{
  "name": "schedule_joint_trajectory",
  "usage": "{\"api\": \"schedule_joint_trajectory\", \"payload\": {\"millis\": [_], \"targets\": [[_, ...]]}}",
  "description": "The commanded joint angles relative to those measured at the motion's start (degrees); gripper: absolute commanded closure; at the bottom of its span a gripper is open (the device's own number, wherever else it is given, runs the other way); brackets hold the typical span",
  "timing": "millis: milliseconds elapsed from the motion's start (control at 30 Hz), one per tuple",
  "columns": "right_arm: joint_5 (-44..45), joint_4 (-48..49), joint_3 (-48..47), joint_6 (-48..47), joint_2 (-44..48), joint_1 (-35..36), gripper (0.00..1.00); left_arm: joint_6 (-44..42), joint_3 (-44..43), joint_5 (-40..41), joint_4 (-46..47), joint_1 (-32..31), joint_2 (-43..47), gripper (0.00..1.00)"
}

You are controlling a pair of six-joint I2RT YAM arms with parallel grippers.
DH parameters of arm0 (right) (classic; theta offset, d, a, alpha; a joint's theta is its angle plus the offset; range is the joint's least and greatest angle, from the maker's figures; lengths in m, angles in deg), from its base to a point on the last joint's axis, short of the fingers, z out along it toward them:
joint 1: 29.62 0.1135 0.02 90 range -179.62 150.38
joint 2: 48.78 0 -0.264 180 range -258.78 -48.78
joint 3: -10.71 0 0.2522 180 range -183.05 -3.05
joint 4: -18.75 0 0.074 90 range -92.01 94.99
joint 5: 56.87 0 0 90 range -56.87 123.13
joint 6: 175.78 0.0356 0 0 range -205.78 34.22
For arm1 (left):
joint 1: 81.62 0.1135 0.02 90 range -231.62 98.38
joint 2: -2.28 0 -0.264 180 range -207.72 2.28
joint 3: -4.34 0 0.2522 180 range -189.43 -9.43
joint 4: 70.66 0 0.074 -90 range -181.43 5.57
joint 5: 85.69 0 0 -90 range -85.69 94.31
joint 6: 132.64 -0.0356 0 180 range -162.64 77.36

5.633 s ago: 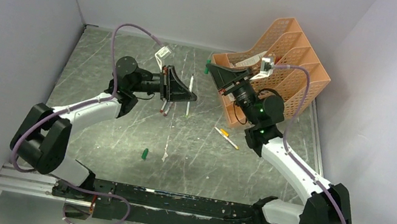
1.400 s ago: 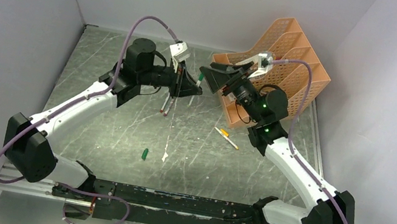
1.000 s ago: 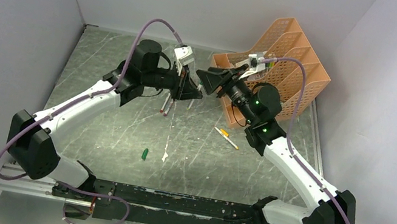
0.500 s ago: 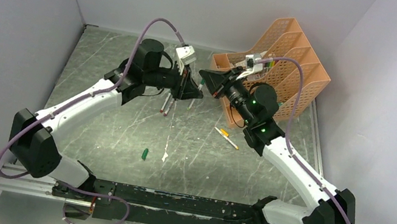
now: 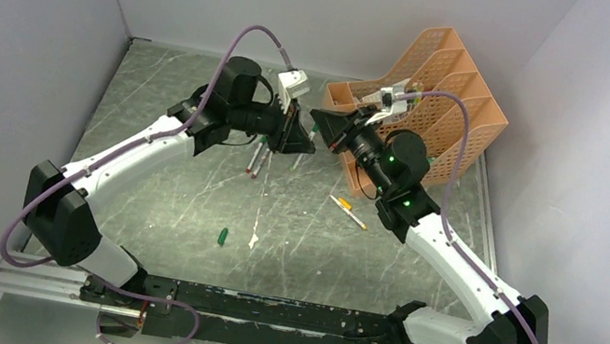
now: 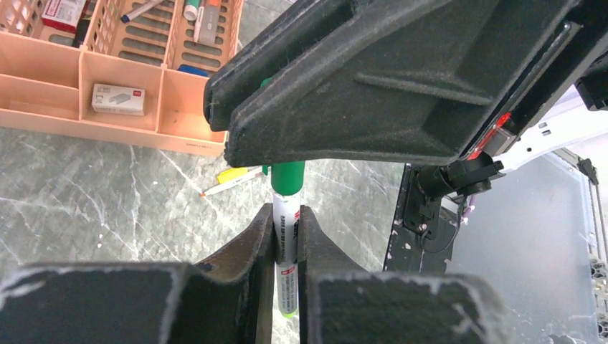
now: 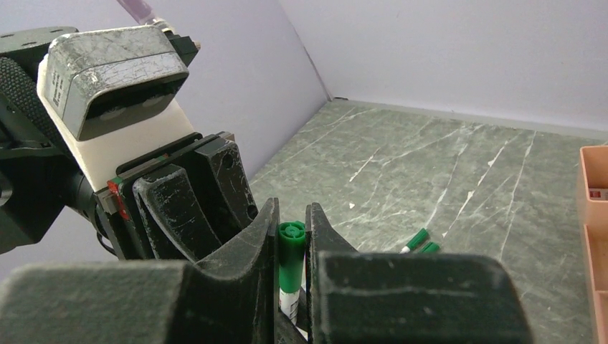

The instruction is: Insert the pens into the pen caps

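My left gripper (image 5: 299, 141) is shut on a white pen (image 6: 286, 240), held above the table at the far middle. My right gripper (image 5: 318, 129) faces it tip to tip and is shut on a dark green cap (image 7: 291, 251). The cap (image 6: 287, 177) sits over the pen's end, with the white barrel (image 7: 289, 304) showing just below it. Two capped pens (image 5: 256, 160) lie on the table under the left gripper. An uncapped pen (image 5: 348, 211) with a yellow-orange end lies to the right. A loose green cap (image 5: 223, 236) lies nearer the bases.
An orange slotted organizer (image 5: 458, 114) with stationery stands at the back right, close behind the right wrist. A tiny white scrap (image 5: 253, 241) lies beside the loose cap. Grey walls close in the left, back and right sides.
Both grippers have drawn together above the far middle of the table. The left arm came slightly right with the pen, and the pen's end now meets the cap in the right gripper.
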State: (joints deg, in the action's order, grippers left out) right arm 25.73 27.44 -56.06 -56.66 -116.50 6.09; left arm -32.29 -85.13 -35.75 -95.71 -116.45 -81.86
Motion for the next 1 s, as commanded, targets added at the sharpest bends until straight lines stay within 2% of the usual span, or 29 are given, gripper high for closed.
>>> {"api": "schedule_joint_trajectory", "payload": {"millis": [0,267,967], "targets": [[-2.95,-8.79,4.00,-1.44,-0.60,2.10,1.00,0.79,-6.30,1.42,5.48,-0.15,0.18,0.93],[-1.66,-9.48,8.83,-0.79,-1.23,5.77,1.00,0.25,-10.30,1.25,4.79,-0.10,-1.61,0.93],[1.32,-9.29,16.52,2.12,-1.86,10.64,1.00,0.33,-12.90,2.34,7.20,-0.04,-1.27,0.93]]}}
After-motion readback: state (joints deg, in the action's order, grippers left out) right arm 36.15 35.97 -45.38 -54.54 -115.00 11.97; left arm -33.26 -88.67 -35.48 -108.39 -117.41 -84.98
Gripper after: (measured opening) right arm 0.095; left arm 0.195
